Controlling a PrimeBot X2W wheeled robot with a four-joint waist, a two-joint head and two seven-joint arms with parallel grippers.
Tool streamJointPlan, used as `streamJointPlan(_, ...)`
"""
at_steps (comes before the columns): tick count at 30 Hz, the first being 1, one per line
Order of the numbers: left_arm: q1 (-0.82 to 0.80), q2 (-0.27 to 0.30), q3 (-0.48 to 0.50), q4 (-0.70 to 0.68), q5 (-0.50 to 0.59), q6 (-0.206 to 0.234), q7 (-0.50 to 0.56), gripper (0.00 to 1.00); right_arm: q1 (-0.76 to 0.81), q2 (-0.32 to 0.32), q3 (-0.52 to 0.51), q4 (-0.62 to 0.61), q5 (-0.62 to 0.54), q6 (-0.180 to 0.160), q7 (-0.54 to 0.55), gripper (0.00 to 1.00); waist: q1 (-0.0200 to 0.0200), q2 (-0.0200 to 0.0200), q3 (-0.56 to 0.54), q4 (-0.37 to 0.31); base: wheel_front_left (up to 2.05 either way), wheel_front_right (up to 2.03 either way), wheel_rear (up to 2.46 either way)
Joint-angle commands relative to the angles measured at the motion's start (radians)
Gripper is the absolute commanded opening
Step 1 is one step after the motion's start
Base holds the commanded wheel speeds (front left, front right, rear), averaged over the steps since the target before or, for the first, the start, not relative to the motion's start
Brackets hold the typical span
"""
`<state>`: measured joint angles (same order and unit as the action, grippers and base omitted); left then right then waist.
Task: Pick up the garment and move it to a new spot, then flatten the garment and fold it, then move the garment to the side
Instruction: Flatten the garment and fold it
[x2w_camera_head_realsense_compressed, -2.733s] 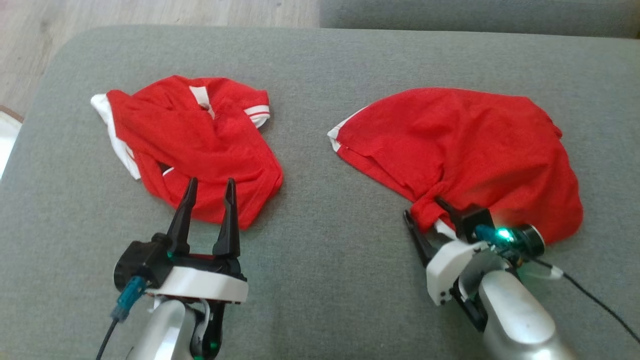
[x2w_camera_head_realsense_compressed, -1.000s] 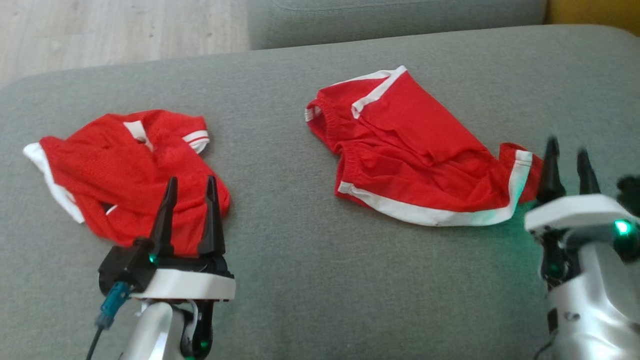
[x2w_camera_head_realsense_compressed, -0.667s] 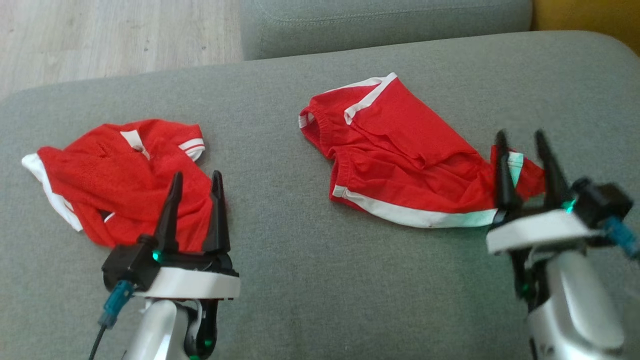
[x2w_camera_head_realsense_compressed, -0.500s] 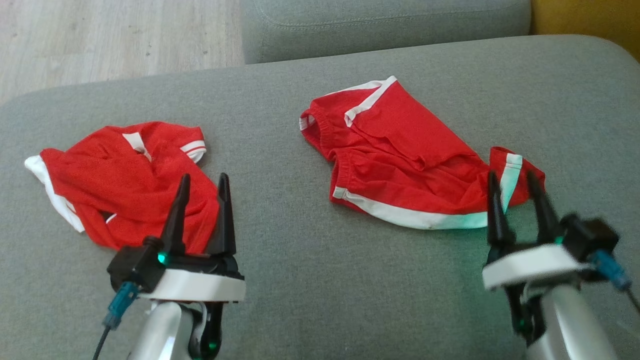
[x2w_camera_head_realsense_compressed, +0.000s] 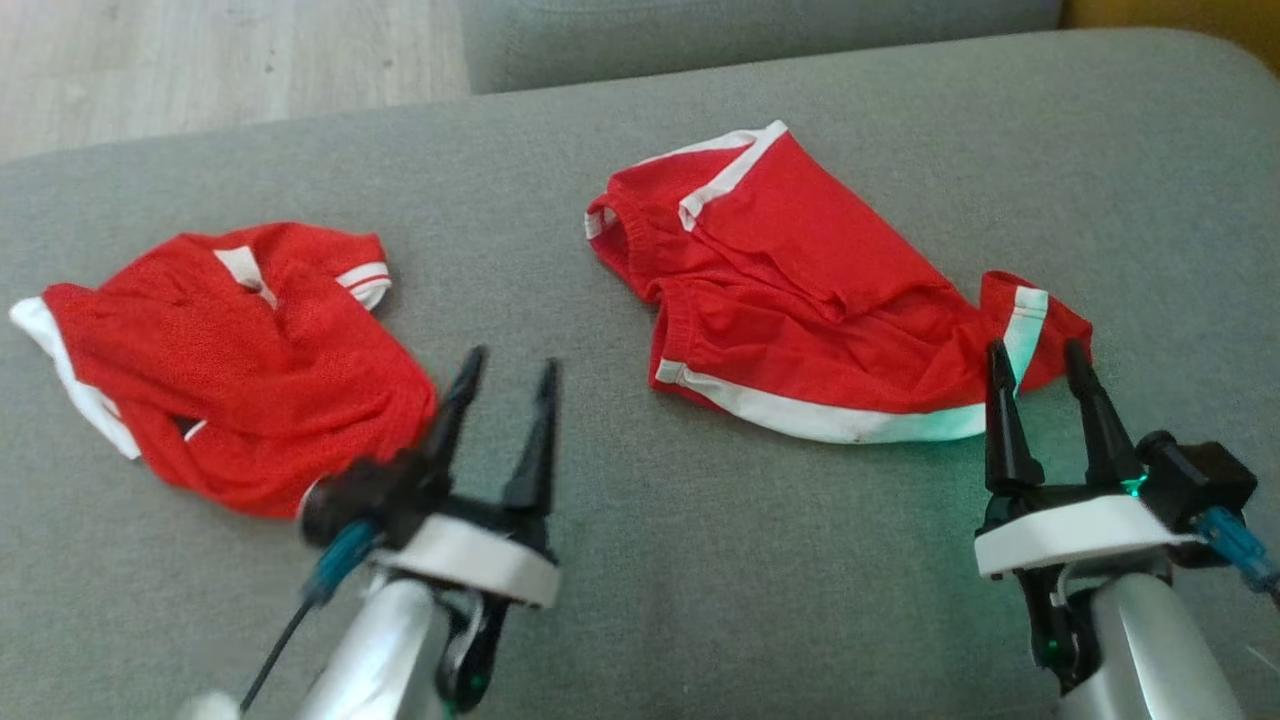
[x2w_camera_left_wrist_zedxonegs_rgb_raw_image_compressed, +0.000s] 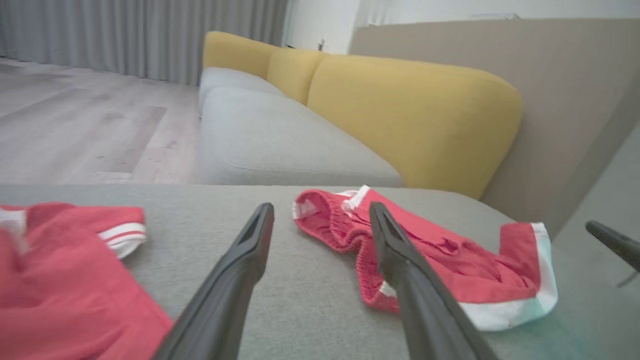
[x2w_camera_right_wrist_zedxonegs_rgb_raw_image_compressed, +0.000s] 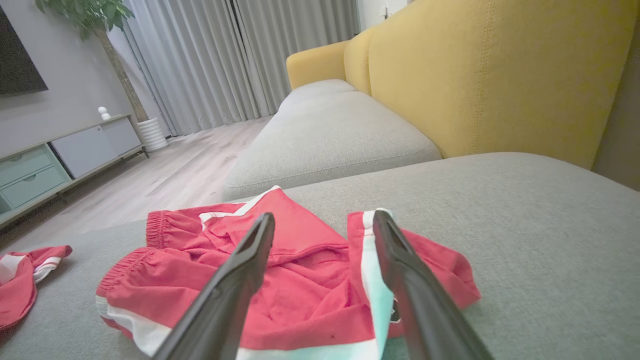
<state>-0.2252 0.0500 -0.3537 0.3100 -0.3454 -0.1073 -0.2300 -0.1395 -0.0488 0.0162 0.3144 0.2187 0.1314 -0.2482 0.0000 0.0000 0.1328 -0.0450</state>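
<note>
Head view: The red shorts (x2w_camera_head_realsense_compressed: 800, 320), taken to be the task's garment, were found lying on the grey seat cushion (x2w_camera_head_realsense_compressed: 650, 560), right of centre. They were creased, with one leg twisted off to the right, and were neither flattened nor folded. A red jersey (x2w_camera_head_realsense_compressed: 230, 370) was noted bunched on the left of the same cushion, well apart from the shorts. Nothing was held by either arm. The relocation step was judged either finished or not begun, which could not be told. Flattening, folding and the move to the side were judged outstanding. The left gripper (x2w_camera_head_realsense_compressed: 511, 360) was seen low and angled toward the middle of the cushion, just beside the jersey's near edge, its fingers spread and empty. The right gripper (x2w_camera_head_realsense_compressed: 1034, 347) was seen nearly level at the near right end of the shorts, its fingers likewise released.

Left wrist view: The spread fingers were pointed across bare cushion toward the elasticated waistband of the shorts (x2w_camera_left_wrist_zedxonegs_rgb_raw_image_compressed: 440, 260). No contact with cloth was observed.

Right wrist view: The parted fingers were aimed at the twisted leg and its white band (x2w_camera_right_wrist_zedxonegs_rgb_raw_image_compressed: 370, 280). Whether the tips touched the fabric could not be told.
</note>
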Motion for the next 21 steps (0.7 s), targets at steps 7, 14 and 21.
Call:
streamJointPlan(7, -0.183, 0.011, -0.126, 0.096, 0.020, -0.021, 0.123, 1.00, -0.059, -0.001, 0.031, -0.046, 0.006, -0.001, -0.013, 1.00, 0.0000, 0.0000, 0.059, -0.051, 0.00, 0.00, 0.00)
streamJointPlan(14, -0.283, 0.036, -0.237, 0.197, -0.030, -0.023, 0.163, 1.00, -0.082, -0.001, 0.032, -0.055, 0.021, -0.001, -0.013, 1.00, 0.0000, 0.0000, 0.109, -0.096, 0.00, 0.00, 0.00)
streamJointPlan(21, -0.345, 0.060, -0.278, 0.259, -0.076, -0.023, 0.133, 1.00, -0.094, -0.001, 0.025, -0.061, 0.029, -0.001, -0.013, 1.00, 0.0000, 0.0000, 0.132, -0.116, 0.00, 0.00, 0.00)
